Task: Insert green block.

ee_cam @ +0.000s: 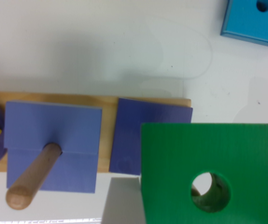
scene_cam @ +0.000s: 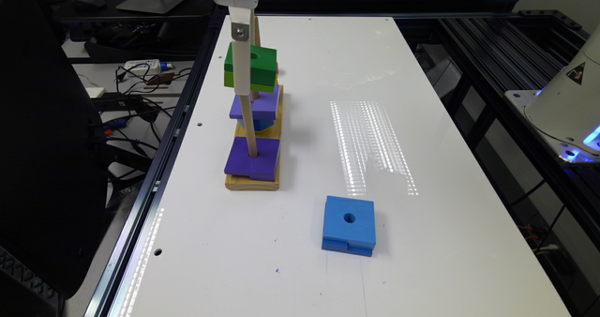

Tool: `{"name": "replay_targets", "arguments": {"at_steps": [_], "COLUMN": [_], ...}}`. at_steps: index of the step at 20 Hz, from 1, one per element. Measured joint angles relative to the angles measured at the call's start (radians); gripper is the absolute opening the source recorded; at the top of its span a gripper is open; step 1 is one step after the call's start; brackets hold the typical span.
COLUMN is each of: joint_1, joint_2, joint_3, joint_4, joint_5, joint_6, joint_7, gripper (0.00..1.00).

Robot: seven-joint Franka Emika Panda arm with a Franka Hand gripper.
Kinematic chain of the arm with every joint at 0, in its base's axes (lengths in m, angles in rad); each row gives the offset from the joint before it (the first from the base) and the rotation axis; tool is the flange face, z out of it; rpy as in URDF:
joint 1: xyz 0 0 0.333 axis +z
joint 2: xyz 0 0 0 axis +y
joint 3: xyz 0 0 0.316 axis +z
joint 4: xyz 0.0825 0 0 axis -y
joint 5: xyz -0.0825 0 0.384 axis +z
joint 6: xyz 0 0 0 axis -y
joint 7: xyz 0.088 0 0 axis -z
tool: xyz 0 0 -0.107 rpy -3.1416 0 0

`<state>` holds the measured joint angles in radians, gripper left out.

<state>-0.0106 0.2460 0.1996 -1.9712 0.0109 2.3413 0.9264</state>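
the claw (scene_cam: 242, 80) carries the green block (scene_cam: 253, 67) up in the air over the wooden peg board (scene_cam: 253, 182), clamped on the block's sides; the wrist view shows the grey fingers there. in the exterior view the block sits at about 12 o'clock from the near purple block (scene_cam: 253, 162), above the second purple block (scene_cam: 255, 106). through the round hole (ee_cam: 211, 192) in the green block a sliver of peg tip shows at its 9 o'clock edge, so the hole looks slightly off the peg. i would nudge the block until the peg tip is centred in the hole, keep it level, then lower slowly and straight, letting go only once it is threaded. the other peg (ee_cam: 33, 179) through the second purple block leans across the wrist view; avoid brushing it. the blue block (scene_cam: 349, 225) lies well apart on the white counter (scene_cam: 422, 242), at about 5 o'clock.
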Motion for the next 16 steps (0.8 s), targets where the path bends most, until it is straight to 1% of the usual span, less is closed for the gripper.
{"name": "replay_targets", "arguments": {"at_steps": [3,9,16], "joint_1": [0.0,-0.001,-0.001], "joint_2": [0.001,0.015,0.023], "joint_3": [-0.001,-0.002,-0.002], "joint_4": [0.002,0.019,0.026], "joint_5": [0.0,-0.0004,-0.0009], "joint_6": [0.0,0.0,0.0], "joint_7": [0.0,-0.001,-0.002], "gripper": [0.0,0.0,0.0]}}
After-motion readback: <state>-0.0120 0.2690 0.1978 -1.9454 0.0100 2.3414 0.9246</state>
